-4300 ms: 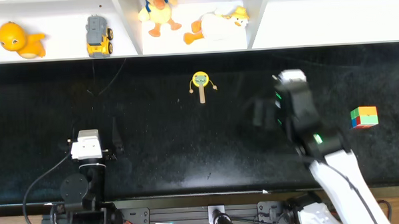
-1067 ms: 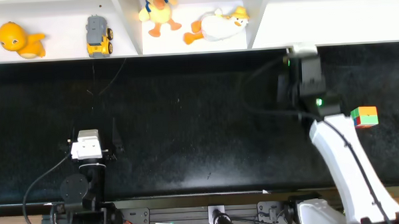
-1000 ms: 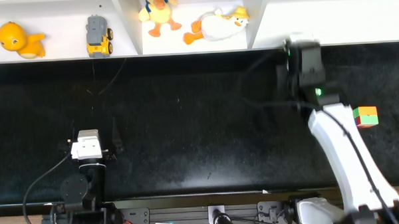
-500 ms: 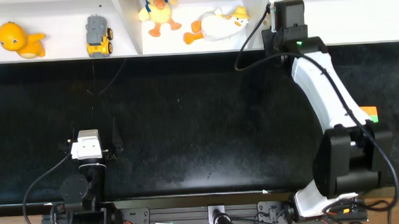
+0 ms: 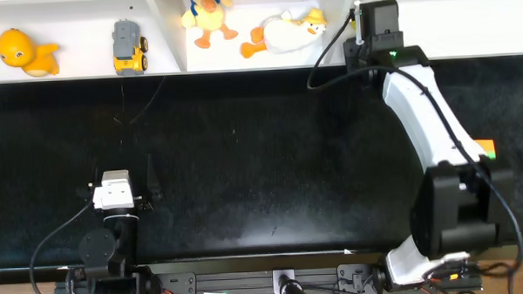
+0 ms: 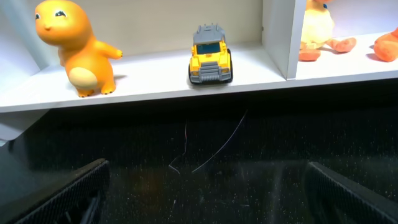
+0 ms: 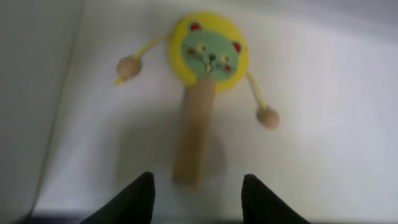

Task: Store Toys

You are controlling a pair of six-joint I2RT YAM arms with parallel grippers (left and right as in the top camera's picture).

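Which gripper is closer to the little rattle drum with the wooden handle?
Right. The right gripper is open just off the handle end of the rattle drum on the white shelf; the left gripper is far off over the black table.

The rattle (image 7: 200, 99) has a bare, matt wooden handle and wooden beads, the shelf (image 7: 323, 93) under it is smooth matt white, the table (image 5: 245, 165) is glossy black and smooth, the orange figure (image 6: 74, 50) and truck (image 6: 210, 55) are smooth plastic, and the far yellow duck (image 5: 209, 13) is soft plush cloth.
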